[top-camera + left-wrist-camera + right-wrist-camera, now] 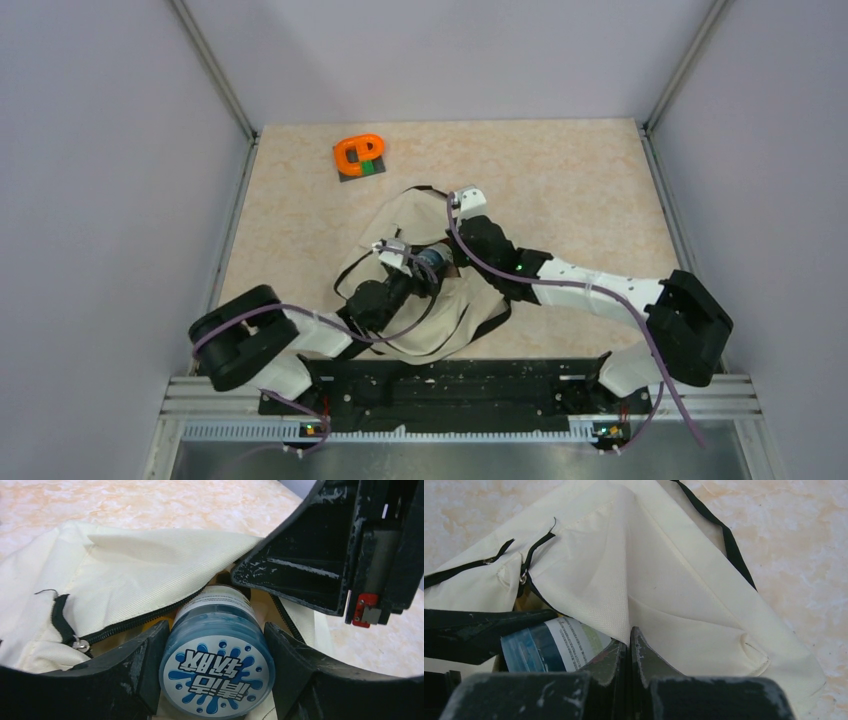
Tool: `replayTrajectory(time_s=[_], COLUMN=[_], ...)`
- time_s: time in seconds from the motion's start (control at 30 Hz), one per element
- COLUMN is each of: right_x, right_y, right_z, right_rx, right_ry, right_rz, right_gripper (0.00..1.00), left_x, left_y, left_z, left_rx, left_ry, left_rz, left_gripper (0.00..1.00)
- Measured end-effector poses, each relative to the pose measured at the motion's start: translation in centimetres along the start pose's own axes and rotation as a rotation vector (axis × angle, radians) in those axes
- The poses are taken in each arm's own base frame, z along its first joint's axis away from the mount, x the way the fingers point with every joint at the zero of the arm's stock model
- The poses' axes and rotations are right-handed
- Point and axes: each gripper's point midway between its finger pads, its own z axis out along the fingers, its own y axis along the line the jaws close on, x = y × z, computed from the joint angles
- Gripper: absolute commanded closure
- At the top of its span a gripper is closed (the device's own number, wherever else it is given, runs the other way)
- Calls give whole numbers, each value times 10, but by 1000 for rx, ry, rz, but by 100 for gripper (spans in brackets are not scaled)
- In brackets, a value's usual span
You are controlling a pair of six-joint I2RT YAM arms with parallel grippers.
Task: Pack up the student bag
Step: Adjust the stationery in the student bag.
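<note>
The student bag (405, 215) lies in the middle of the table, cream fabric with a black zipper (130, 625). My left gripper (216, 645) is around a blue bottle (217, 667) with a splash-pattern lid. The bottle's far end sits in the bag's mouth, under the raised flap (140, 570). My right gripper (629, 640) is shut on a fold of that flap (674, 580) and holds it up just above the bottle (554, 647). From above, the bottle (432, 262) shows between the two grippers, left (425, 272) and right (452, 250).
An orange looped object on a dark base (360, 155) stands at the back of the table, left of centre. A black strap (719, 530) trails off the bag onto the tabletop. Grey walls close in the table's left, right and back edges.
</note>
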Motion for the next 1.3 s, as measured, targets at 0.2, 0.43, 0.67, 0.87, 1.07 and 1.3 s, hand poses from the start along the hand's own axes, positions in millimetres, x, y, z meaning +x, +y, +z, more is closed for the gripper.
replayTrajectory(time_s=[0.2,0.43,0.67,0.87,1.07,1.3], right_x=[0,0,-1,-1,-1,-1], right_y=[2,2,3,4,5,9], right_z=[-1,-2,-4,-4,-4,-5], right_rx=[-15,-20,-29,-31,-37,-63], right_ry=[1,2,2,3,5,10], right_rz=[3,3,5,4,4,15], right_gripper=[100,100,100,100,100,100], left_x=[-11,-3,-8,-7,1,12], left_y=[0,3,5,4,3,3], left_z=[-5,-18,-42,-51,-54,-37], left_rx=[-50,-80,-119,-144,-168,-168], left_ry=[110,261,343,364,397,406], left_rz=[6,25,-45,-138,-203,-224], left_gripper=[11,7,12,28,44,59])
